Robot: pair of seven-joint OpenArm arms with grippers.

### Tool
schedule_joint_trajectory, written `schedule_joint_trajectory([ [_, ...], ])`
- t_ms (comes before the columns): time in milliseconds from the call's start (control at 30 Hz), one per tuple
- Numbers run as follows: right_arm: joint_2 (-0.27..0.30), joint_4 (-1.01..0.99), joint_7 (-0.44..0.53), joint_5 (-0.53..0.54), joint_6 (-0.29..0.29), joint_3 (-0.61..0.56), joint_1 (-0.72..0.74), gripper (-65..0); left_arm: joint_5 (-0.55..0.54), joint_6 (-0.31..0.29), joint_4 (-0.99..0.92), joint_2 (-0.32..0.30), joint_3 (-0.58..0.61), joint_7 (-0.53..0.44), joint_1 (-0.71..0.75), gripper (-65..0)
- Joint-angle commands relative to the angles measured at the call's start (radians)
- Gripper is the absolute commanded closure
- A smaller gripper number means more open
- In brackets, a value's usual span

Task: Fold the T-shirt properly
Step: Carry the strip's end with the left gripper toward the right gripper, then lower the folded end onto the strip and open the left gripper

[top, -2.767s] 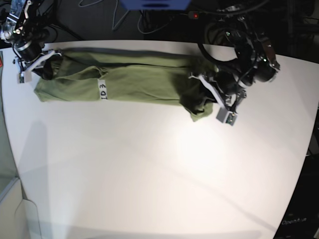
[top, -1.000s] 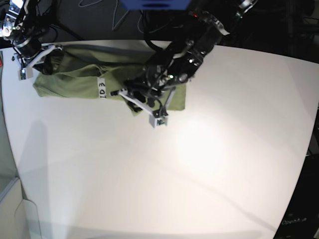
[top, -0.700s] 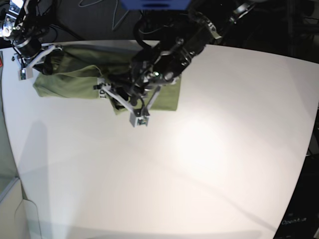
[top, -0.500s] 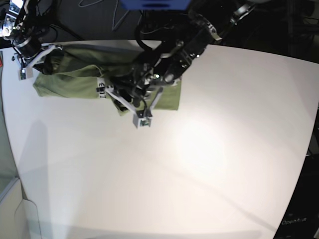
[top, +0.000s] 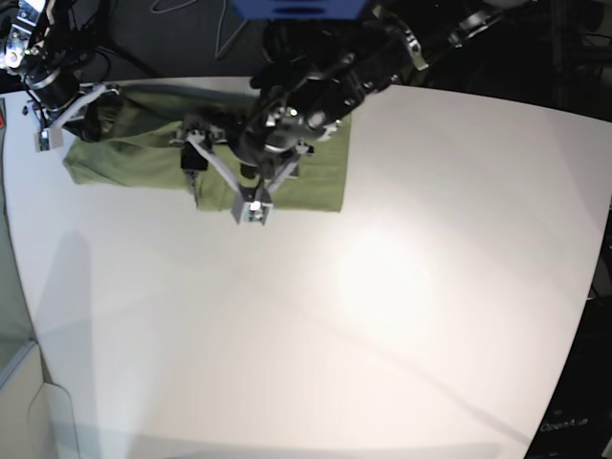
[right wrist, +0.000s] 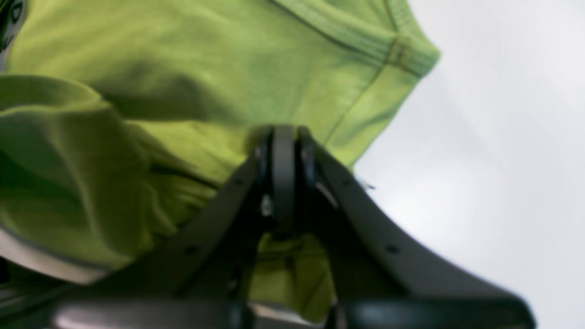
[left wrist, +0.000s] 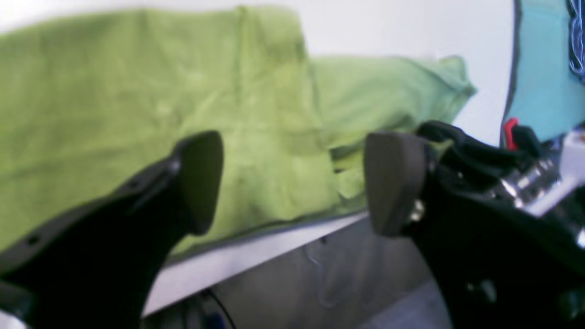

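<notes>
T-shirt (top: pixel 306 172) lies at the table's (top: pixel 382 316) far left. Left gripper (left wrist: pixel 292 183) gapes wide, empty — lift it straight off the fold; right gripper (right wrist: pixel 284 183) pinches the shirt's left end — hold steady.

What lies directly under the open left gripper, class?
Under the left gripper lies the T-shirt, a folded layer ending in an edge between the open jaws. The white table beneath the cloth is covered there.
</notes>
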Motion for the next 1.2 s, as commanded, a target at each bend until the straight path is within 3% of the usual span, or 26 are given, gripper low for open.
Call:
schedule_joint_trajectory([
  [0, 0.012, 0.013, 0.001, 0.0, 0.003, 0.004, -0.007, -0.7, 0.002, -0.004, 0.036, 0.003, 0.007, -0.027, -0.025, -48.0],
  [100, 0.012, 0.013, 0.001, 0.0, 0.003, 0.004, -0.007, -0.7, 0.002, -0.004, 0.067, -0.019, 0.006, -0.042, -0.022, -45.9],
  [200, 0.012, 0.013, 0.001, 0.0, 0.003, 0.004, -0.007, -0.7, 0.004, -0.003, 0.055, -0.043, 0.002, -0.04, -0.023, -39.4],
  [267, 0.012, 0.013, 0.001, 0.0, 0.003, 0.004, -0.007, -0.7, 0.002, -0.003, 0.026, -0.058, -0.017, -0.04, -0.019, -30.6],
  [433, 0.015, 0.013, 0.001, 0.0, 0.003, 0.004, -0.007, -0.7, 0.002, -0.003, -0.051, -0.081, -0.053, -0.043, 0.003, 0.0],
  [567, 0.017, 0.013, 0.001, 0.0, 0.003, 0.004, -0.005, -0.7, 0.002, -0.003, -0.048, -0.085, -0.126, -0.043, 0.055, -2.7],
  [800, 0.017, 0.013, 0.001, 0.0, 0.003, 0.004, -0.005, -0.7, 0.002, -0.003, 0.062, -0.154, -0.229, -0.042, 0.129, -2.5],
  [1167, 0.018, 0.013, 0.001, 0.0, 0.003, 0.004, -0.004, -0.7, 0.002, -0.004, -0.143, -0.154, -0.258, -0.099, 0.095, -2.5],
])
